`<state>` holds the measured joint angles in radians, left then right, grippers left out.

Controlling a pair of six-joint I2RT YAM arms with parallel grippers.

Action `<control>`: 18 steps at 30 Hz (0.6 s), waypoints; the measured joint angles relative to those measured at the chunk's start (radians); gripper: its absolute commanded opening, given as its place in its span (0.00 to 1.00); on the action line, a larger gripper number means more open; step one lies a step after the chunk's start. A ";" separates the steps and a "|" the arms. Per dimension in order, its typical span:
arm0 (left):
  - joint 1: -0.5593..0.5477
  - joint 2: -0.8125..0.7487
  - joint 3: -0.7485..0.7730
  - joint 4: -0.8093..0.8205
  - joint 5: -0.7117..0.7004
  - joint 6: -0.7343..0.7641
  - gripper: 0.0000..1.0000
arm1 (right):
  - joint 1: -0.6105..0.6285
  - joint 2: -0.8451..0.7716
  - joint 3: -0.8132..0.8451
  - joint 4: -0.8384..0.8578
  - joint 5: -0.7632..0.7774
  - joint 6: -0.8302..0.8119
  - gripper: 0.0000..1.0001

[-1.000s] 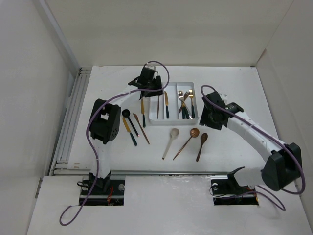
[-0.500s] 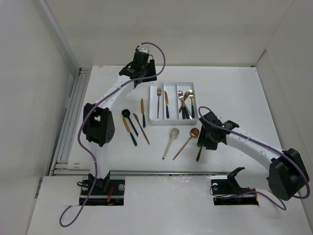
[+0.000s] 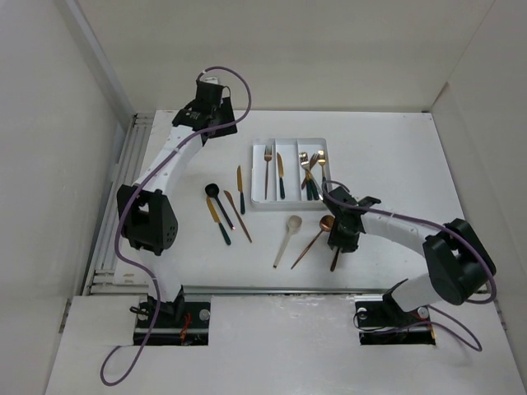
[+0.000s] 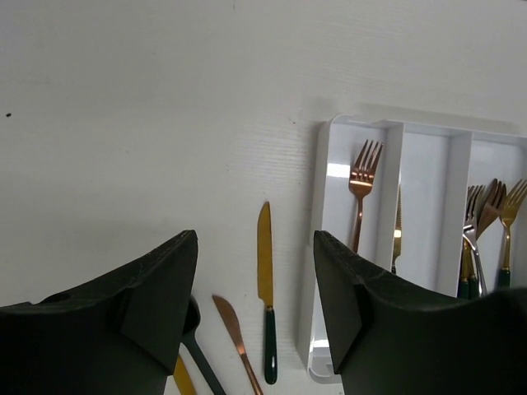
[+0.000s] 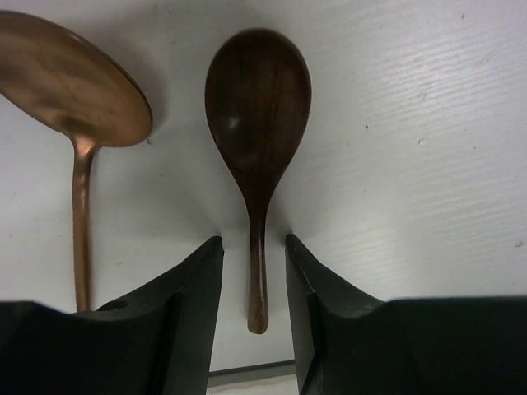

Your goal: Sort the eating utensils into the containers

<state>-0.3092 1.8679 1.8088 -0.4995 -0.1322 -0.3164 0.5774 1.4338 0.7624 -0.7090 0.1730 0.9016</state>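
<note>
Right gripper (image 5: 253, 247) straddles dark spoon (image 5: 258, 95) handle; bowl hidden from top camera

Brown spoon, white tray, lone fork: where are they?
brown spoon (image 5: 258, 99), right wrist view, its bowl.
white tray (image 4: 430, 189), left wrist view, middle floor.
lone fork (image 4: 366, 158), left wrist view, its prongs.

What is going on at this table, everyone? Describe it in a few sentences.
Utensils are being sorted into a white tray; several lie loose on the table. The right gripper sets its fingers astride the handle of a dark spoon lying beside a copper spoon, not yet clamped. The left gripper hangs open and empty over the table's far left.
</note>
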 measured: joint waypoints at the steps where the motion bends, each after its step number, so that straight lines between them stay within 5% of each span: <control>1: 0.003 -0.001 -0.006 -0.006 0.000 -0.003 0.56 | 0.000 0.015 0.011 -0.003 0.003 0.000 0.40; 7: 0.016 -0.015 -0.037 -0.024 0.000 -0.009 0.56 | 0.000 0.071 0.062 -0.018 0.015 0.000 0.33; 13: 0.031 -0.048 -0.066 -0.029 0.000 -0.019 0.56 | 0.000 0.077 0.068 -0.021 0.019 0.004 0.07; 18: 0.039 -0.051 -0.079 -0.028 0.003 -0.025 0.56 | 0.000 0.076 0.068 -0.022 0.021 0.008 0.00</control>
<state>-0.2699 1.8168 1.7294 -0.5278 -0.1295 -0.3416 0.5774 1.5097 0.8303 -0.7307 0.1940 0.9092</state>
